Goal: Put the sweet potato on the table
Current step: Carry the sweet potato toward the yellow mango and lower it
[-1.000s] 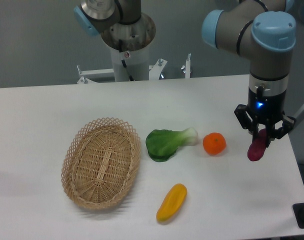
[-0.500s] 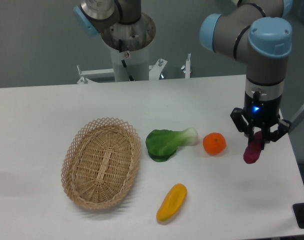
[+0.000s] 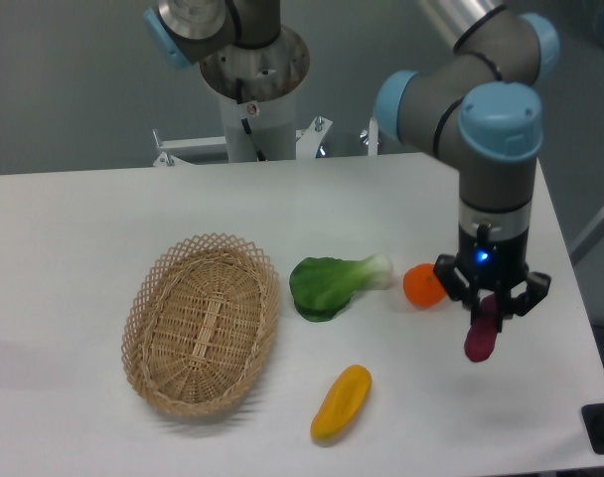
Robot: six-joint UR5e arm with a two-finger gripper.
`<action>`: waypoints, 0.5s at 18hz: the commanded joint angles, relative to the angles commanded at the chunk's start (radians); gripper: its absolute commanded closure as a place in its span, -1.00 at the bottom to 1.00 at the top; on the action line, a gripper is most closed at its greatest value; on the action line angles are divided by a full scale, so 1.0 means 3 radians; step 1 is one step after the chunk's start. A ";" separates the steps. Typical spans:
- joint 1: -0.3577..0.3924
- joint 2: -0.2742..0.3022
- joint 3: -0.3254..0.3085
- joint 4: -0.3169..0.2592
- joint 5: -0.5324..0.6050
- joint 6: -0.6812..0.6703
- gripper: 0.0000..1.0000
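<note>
The sweet potato (image 3: 480, 336) is a slim dark magenta tuber hanging nearly upright from my gripper (image 3: 489, 310), which is shut on its upper end. It hangs over the right part of the white table (image 3: 103, 219), just right of and in front of the round orange fruit. Its lower tip is well clear of the tabletop. The arm's wrist stands straight above it and partly hides the orange's right side.
An orange (image 3: 420, 285) lies just left of the gripper. A green bok choy (image 3: 334, 282) lies mid-table, a yellow-orange vegetable (image 3: 341, 401) near the front, and an oval wicker basket (image 3: 201, 323) at the left. The table's right edge runs close by.
The gripper has carried the sweet potato leftward and toward the front of the table, from beside the right edge to a spot next to the orange.
</note>
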 joint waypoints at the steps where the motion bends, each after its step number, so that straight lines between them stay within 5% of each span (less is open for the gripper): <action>1: -0.0015 -0.0031 0.0000 0.0000 0.0000 -0.0143 0.58; 9: -0.0097 -0.0256 -0.0260 0.0184 0.0204 -0.0854 0.51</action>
